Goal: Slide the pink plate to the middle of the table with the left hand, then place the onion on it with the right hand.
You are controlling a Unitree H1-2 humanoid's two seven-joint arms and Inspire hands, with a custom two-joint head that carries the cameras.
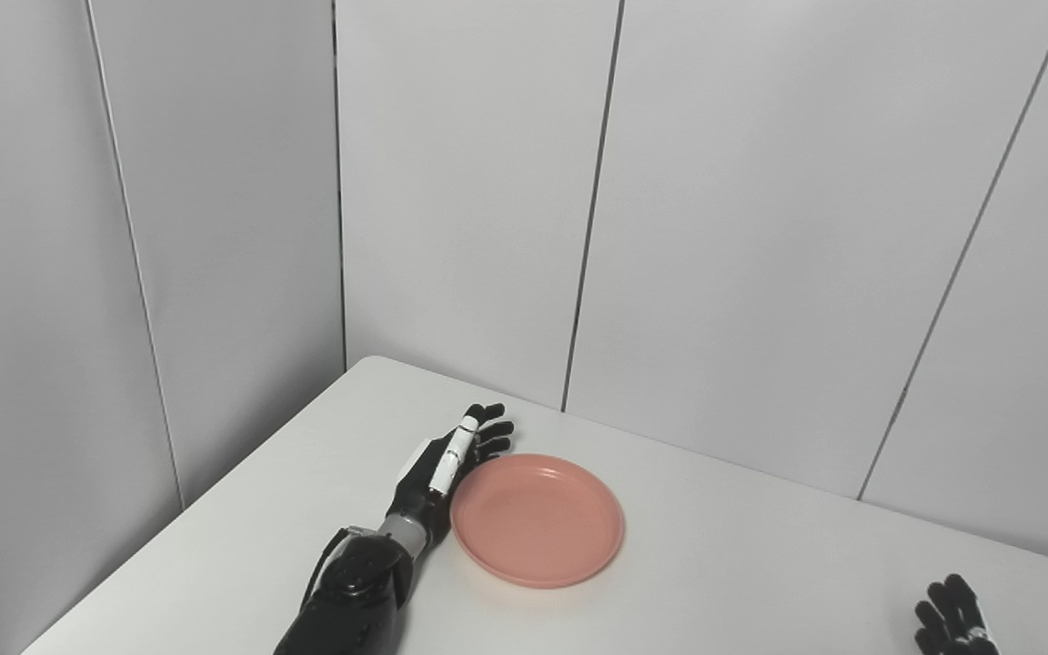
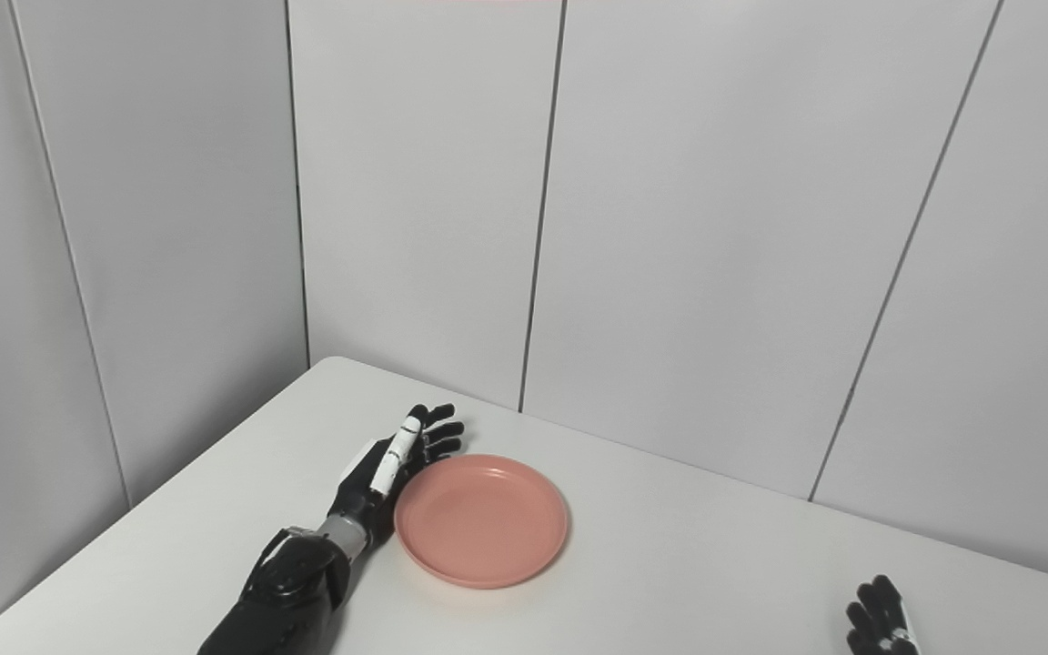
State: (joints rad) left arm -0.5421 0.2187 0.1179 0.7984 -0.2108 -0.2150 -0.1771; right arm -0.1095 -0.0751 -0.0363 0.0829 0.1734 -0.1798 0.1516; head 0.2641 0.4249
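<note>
A pink plate lies flat on the white table, left of its middle. My left hand rests on edge right against the plate's left rim, fingers stretched out and apart, holding nothing. My right hand shows only at the bottom right edge, fingers spread and raised, empty. It also shows in the right eye view. No onion is in view.
Grey wall panels close the table's far and left sides, meeting at a corner behind the left hand. The table's left edge runs diagonally to the bottom left.
</note>
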